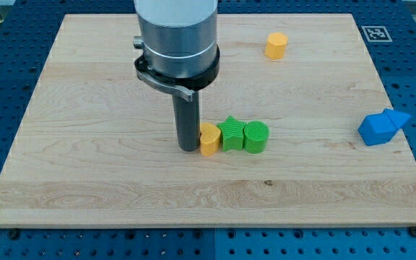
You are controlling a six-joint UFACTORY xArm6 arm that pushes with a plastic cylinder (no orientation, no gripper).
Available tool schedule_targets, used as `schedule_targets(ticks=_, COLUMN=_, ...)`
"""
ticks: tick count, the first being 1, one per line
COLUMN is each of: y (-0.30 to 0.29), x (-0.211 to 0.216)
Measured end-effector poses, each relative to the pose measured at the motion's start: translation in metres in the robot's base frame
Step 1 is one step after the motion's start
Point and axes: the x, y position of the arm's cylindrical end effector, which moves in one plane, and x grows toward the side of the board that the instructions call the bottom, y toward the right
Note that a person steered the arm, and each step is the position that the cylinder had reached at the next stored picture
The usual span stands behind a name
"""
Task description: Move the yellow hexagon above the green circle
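The yellow hexagon (pixel 276 45) sits near the view's top, right of centre. The green circle (pixel 256 136) lies near the board's middle, well below the hexagon and slightly to its left. The circle is the right end of a tight row with a green star-like block (pixel 231 133) and a second yellow block (pixel 209 139), perhaps a heart. My tip (pixel 188 149) stands on the board just left of that second yellow block, touching or almost touching it. It is far from the yellow hexagon.
Two blue blocks (pixel 383 127) lie pressed together near the board's right edge. The arm's grey body (pixel 177 36) hangs over the board's upper middle. The wooden board (pixel 85 180) sits on a blue perforated table.
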Motion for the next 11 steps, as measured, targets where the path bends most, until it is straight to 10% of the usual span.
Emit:
schedule_targets(ticks=3, y=-0.019, x=-0.04)
schedule_targets(ticks=6, y=0.193, x=-0.122)
schedule_targets(ticks=8, y=0.196, x=-0.23)
schedule_targets(ticks=11, y=0.131, x=-0.154)
